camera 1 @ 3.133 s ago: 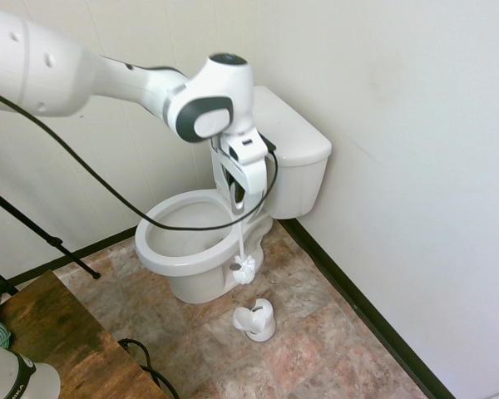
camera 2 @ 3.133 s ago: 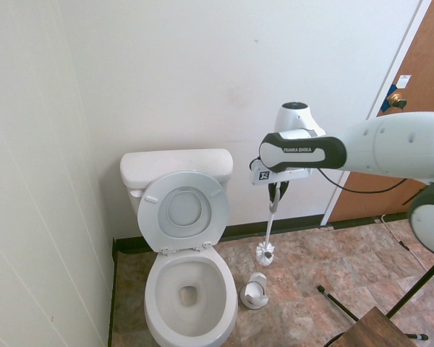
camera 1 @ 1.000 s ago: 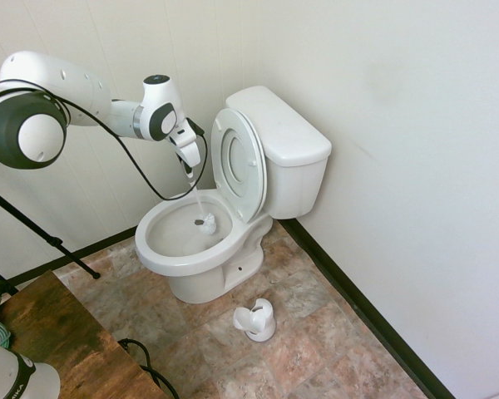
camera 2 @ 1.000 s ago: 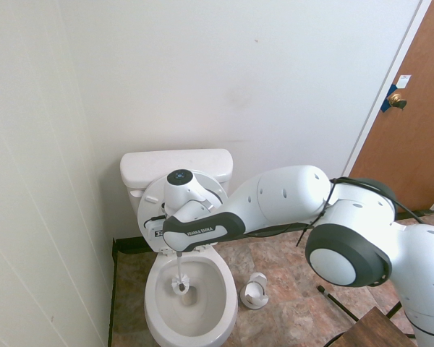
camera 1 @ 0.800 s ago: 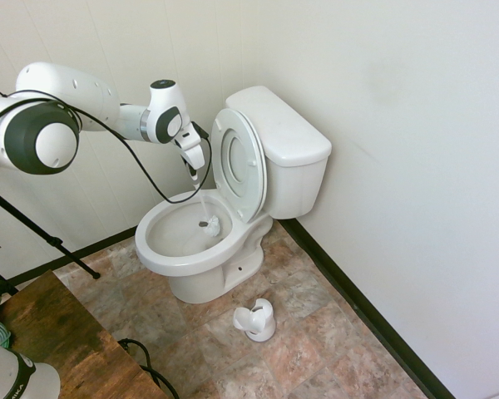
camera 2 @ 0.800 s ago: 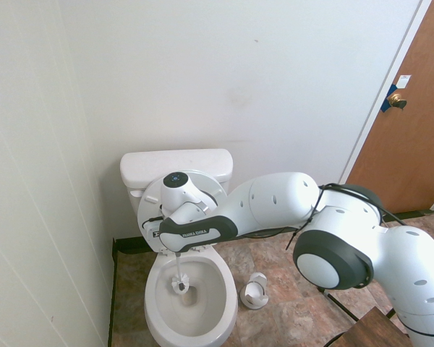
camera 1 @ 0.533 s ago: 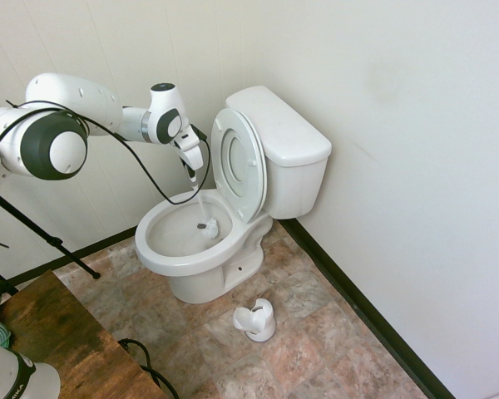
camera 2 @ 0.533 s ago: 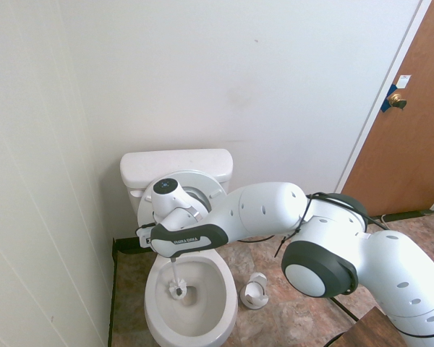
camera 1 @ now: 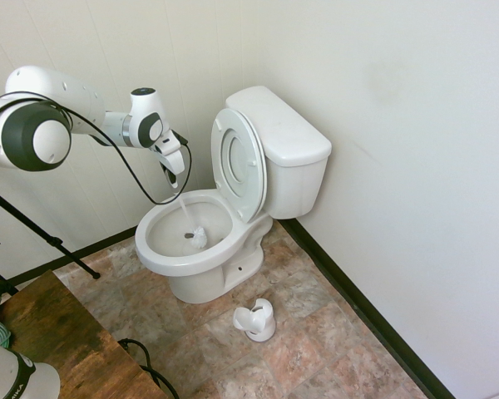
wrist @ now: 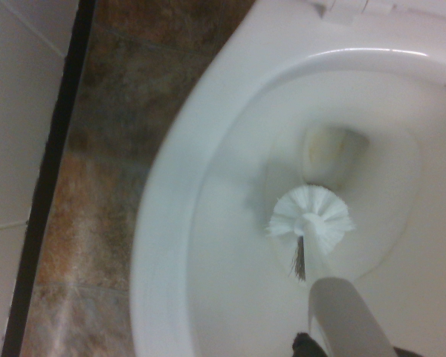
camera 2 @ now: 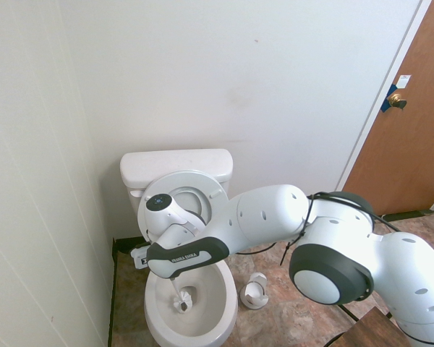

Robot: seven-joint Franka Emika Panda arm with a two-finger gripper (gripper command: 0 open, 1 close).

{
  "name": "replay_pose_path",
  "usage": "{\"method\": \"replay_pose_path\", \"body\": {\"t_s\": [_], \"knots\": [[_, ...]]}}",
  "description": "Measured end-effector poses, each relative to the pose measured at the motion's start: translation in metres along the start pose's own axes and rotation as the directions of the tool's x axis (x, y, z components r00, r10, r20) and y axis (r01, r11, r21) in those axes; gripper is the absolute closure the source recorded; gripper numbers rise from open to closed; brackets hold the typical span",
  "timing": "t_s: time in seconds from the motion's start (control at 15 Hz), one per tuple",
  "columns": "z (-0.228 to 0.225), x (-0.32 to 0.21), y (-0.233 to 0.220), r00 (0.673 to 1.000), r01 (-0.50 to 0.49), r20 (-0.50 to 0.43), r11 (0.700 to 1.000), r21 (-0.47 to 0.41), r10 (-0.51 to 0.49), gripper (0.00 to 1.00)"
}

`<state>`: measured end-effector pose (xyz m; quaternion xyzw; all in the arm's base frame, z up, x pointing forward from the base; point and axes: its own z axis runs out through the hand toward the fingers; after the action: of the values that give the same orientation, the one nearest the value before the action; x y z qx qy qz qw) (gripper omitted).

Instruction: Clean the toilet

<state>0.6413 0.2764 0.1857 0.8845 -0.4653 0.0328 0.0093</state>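
The toilet (camera 1: 195,266) stands with its tank edge near the wall, its bowl below the jaws. The gripper (camera 1: 176,184) is clamped on the brush (camera 1: 199,238), whose handle slants down past the bowl's rim into the basin. The arm (camera 2: 271,214) reaches over the bowl's tank end, wrist tipped downward.

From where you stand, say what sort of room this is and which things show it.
Most likely a bathroom: there is a toilet with its lid raised, a toilet brush in its bowl, and a white brush holder on the floor.
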Motion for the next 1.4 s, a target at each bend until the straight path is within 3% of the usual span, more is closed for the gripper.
{"method": "replay_pose_path", "body": {"t_s": [0.53, 0.87, 1.13, 1.4], "knots": [[-0.003, 0.047, 0.099, 0.996, -0.077, 0.044, 0.997, -0.026, 0.079, 1.00], [-0.003, 0.101, 0.127, 0.987, -0.154, 0.038, 0.988, -0.032, 0.155, 1.00], [-0.005, 0.141, 0.117, 0.980, -0.200, 0.020, 0.980, -0.010, 0.200, 1.00], [-0.002, 0.162, 0.076, 0.978, -0.207, 0.007, 0.978, -0.008, 0.207, 1.00]]}}
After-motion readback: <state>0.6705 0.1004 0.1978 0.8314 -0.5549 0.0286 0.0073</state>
